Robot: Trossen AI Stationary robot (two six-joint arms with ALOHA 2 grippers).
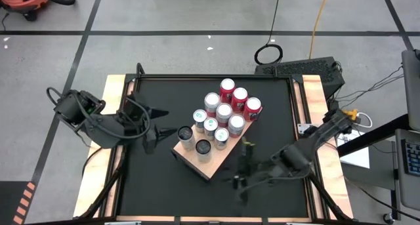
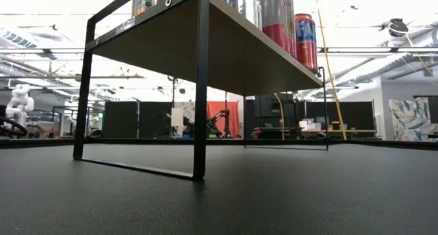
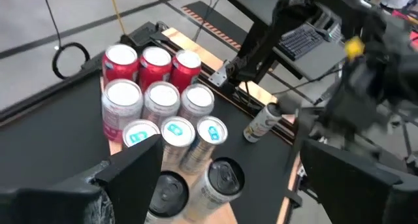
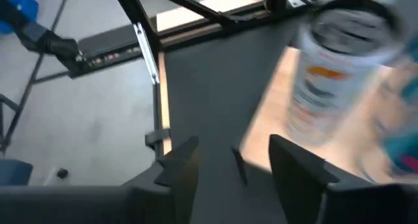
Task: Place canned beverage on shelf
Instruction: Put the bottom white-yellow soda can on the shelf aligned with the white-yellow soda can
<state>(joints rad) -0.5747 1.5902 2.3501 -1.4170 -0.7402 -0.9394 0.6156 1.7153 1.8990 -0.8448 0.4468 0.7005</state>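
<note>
Eleven cans (image 1: 224, 112) stand upright on the shelf (image 1: 209, 167). They are packed in touching rows by colour, with red tops at the far end and dark tops at the near end. In my judgement this packing leaves bare board at the near right edge for one more.

One loose can (image 3: 261, 121), pale-bodied, sits on the black tabletop (image 1: 157, 179) just right of the shelf and apart from it. I take it to be the beverage not yet placed.

The right gripper (image 4: 234, 155) is low over the table near the shelf's near right edge. Its fingers are parted with nothing between them. This position is past the loose can.

The left gripper (image 1: 164, 122) waits at the shelf's left side, spread wide and empty, clear of the rows.

Limitations:
- The loose can looks tilted, but I cannot tell whether it leans or lies flat.
- In the high view the right arm's dark links merge with the tabletop, so how close the fingers are to that can is unclear.
- The right wrist view is smeared. It shows a pale can at the board's edge whose label is unreadable.
- The low view shows the board from below on black legs (image 2: 200, 91). The cans are cut off at its top edge, and neither gripper appears.
</note>
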